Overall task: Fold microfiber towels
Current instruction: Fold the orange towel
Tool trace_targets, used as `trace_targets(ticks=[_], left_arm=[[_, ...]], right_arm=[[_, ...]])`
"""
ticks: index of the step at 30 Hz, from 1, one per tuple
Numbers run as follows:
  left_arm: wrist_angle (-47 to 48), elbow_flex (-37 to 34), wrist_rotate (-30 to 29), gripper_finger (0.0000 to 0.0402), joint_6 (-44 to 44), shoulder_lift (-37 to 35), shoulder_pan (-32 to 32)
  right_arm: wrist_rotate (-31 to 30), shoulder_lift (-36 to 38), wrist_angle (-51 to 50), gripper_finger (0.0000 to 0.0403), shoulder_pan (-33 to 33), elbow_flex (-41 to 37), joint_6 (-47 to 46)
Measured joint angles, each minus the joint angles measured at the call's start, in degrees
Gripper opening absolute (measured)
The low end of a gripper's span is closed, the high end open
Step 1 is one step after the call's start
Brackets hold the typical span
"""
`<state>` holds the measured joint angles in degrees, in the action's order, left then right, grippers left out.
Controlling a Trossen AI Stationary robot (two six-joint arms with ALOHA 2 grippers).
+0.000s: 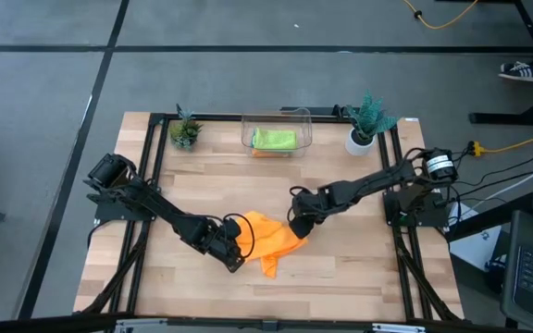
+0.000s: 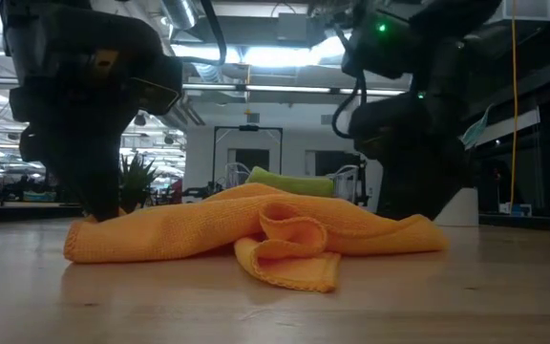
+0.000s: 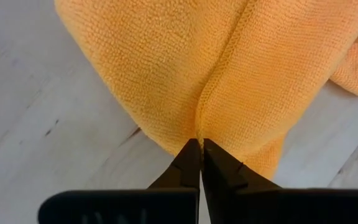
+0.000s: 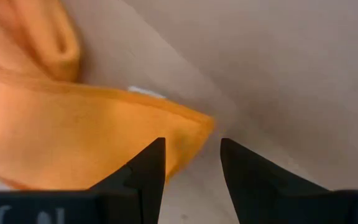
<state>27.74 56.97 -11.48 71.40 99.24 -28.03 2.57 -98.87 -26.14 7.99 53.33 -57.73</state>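
Two claws on orange towel (image 1: 268, 239): left claw (image 3: 201, 149) pinched shut on edge, right claw (image 4: 191, 163) apart over corner; you clamp it, lift evenly.

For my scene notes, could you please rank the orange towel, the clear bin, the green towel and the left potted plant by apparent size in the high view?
1. Orange towel
2. Clear bin
3. Green towel, inside the bin
4. Left potted plant, close to the green towel, so this order is unsure.

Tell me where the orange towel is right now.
In the high view, the orange towel lies crumpled at the table's front centre, between the left tool, pinching its edge, and the right tool at its opposite corner.
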Motion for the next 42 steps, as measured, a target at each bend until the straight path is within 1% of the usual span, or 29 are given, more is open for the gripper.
trace_targets(ticks=[5,9,11,14,16,18,19,21,23,28,33,36,39,42], left_arm=[[0.0,0.0,0.0,0.0,0.0,0.0,0.2],[0.0,0.0,0.0,0.0,-0.2,0.0,0.5],[0.0,0.0,0.0,0.0,-1.0,0.0,0.7],[-0.1,0.0,0.0,0.0,-1.1,0.0,1.1],[0.0,0.0,-0.2,0.0,-1.1,0.0,1.2],[0.0,0.0,-0.9,0.0,-1.1,0.0,1.2],[0.0,0.0,-1.0,0.0,-1.3,0.0,1.2],[0.3,0.1,-0.7,0.0,-1.5,-0.2,1.2],[1.5,0.8,1.0,0.0,-1.6,-1.0,1.0],[8.3,4.6,2.1,0.0,-4.5,-5.1,0.9],[21.8,11.6,0.8,0.0,-6.1,-9.7,1.0],[32.0,17.7,-0.9,0.0,-8.7,-12.3,0.4],[46.1,24.8,-2.1,0.0,-9.1,-14.2,0.3],[52.5,32.8,-4.2,0.0,-8.6,-15.7,-0.4]], right_arm=[[0.7,0.0,3.1,0.0157,0.0,-1.3,-0.5],[-0.4,-0.2,4.5,0.0156,0.0,-1.3,-0.1],[-1.3,-0.5,5.8,0.0149,0.0,-1.3,-0.1],[-1.4,-0.8,5.4,0.0117,0.0,-1.3,0.4],[-1.8,-0.9,4.8,0.0077,0.3,-1.3,1.2],[-2.7,-0.9,4.3,0.0028,0.6,-1.3,2.8],[-3.2,-1.0,4.3,0.0015,0.8,-1.2,4.0],[-4.4,-0.8,2.6,0.001,1.1,-0.3,4.4],[-5.6,0.0,-0.1,0.0006,1.2,1.7,6.2],[-11.2,2.9,-9.2,0.0004,1.3,9.9,12.0],[-19.3,5.5,-19.5,0.0002,2.2,22.8,19.6],[-25.0,6.7,-25.7,0.0002,3.4,31.9,24.5],[-29.6,7.4,-31.4,0.0002,4.5,41.7,28.6],[-34.4,7.6,-35.3,0.0001,6.1,51.4,31.5]])
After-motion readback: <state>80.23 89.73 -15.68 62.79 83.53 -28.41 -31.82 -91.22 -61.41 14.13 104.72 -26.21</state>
